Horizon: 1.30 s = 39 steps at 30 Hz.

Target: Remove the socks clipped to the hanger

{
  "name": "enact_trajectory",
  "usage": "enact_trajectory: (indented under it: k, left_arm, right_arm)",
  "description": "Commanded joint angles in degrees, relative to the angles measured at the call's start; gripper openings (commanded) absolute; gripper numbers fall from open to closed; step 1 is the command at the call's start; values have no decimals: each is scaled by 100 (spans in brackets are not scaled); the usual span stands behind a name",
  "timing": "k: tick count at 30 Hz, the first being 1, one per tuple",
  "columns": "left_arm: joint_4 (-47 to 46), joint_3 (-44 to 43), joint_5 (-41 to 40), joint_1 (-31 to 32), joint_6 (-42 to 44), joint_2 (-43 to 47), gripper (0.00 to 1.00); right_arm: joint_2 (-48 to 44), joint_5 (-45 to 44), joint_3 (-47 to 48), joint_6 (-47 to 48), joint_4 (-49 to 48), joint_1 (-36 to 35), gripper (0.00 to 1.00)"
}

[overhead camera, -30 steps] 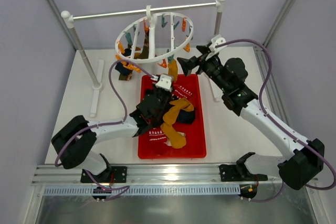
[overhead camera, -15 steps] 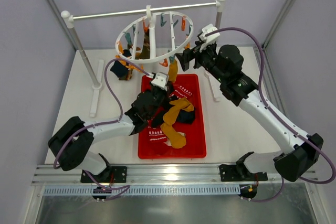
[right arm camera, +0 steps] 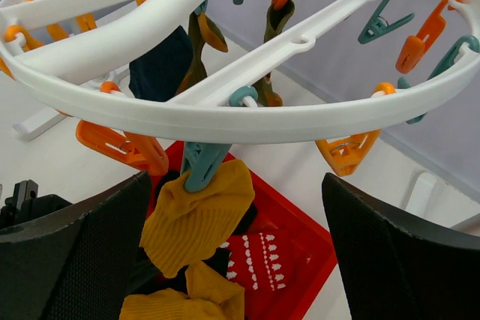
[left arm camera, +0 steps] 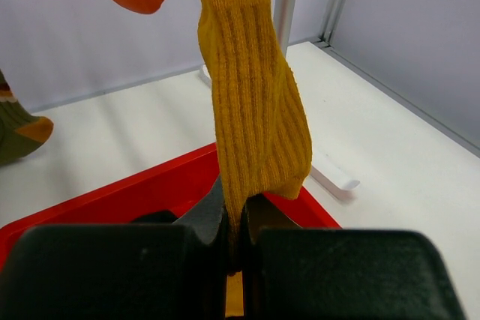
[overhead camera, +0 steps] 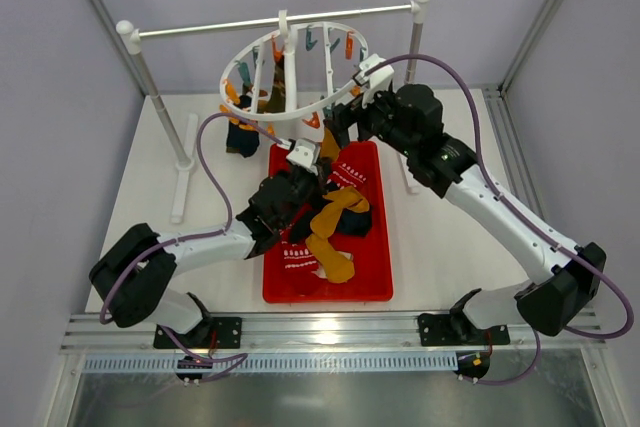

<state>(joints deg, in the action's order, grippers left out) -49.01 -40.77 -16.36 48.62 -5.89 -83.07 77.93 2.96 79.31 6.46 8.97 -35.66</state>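
Observation:
The white ring hanger (overhead camera: 295, 72) hangs from the bar; its near rim fills the right wrist view (right arm camera: 225, 114). A mustard-yellow sock (right arm camera: 196, 219) hangs from a teal clip (right arm camera: 202, 162) on that rim. It also shows in the top view (overhead camera: 328, 145). My left gripper (left arm camera: 236, 219) is shut on this sock's lower end (left arm camera: 251, 110), over the tray's far end (overhead camera: 303, 159). My right gripper (right arm camera: 236, 211) is open just below the rim, its fingers on either side of the clipped sock (overhead camera: 340, 129). Navy (right arm camera: 161, 65) and olive (right arm camera: 201, 50) socks hang clipped on the far side.
A red tray (overhead camera: 375, 247) under the hanger holds a mustard sock (overhead camera: 335, 222), dark socks and red socks with white pattern (right arm camera: 262, 260). The silver bar (overhead camera: 220, 27) stands on two posts with white feet (overhead camera: 182, 182). Orange and teal clips ring the rim.
My right gripper has moved left and in under the hanger's near rim. My left gripper has stayed in place, still holding the mustard sock.

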Motion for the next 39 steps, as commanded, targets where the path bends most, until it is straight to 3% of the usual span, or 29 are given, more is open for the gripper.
enact_trajectory:
  k: [1, 5, 24, 39]
  left_arm:
    - [-266, -27, 221, -11, -202, 36, 0]
    - [-293, -80, 212, -11, -307, -51, 0]
    - [-231, -106, 107, -2, -527, -43, 0]
    - [-126, -238, 124, -11, -597, -140, 0]
  right_arm:
    - [55, 73, 261, 5, -185, -55, 94]
    - [161, -242, 296, -13, -343, -221, 94]
    - [433, -3309, 14, 426, -1741, -1180, 91]
    - [1013, -4602, 243, 1164, -2364, -1786, 89]
